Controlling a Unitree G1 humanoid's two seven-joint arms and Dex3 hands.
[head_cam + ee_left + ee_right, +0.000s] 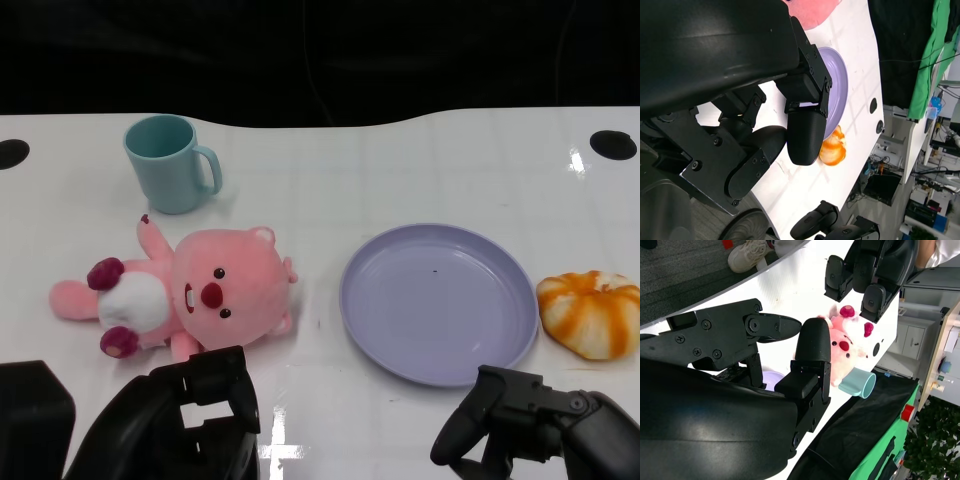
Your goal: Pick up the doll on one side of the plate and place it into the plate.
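A pink plush doll lies on its back on the white table, left of the empty purple plate. My left hand hovers at the near edge just in front of the doll, its fingers closed and holding nothing. At the lower right, my right hand sits in front of the plate's near rim, also empty with fingers nearly closed. The right wrist view shows the doll beyond my fingers, with the left hand close to it. Part of the plate appears in the left wrist view.
A teal mug stands behind the doll. An orange-and-white soft toy lies just right of the plate. The table's far edge meets a black backdrop. A person's shoe shows on the floor in the right wrist view.
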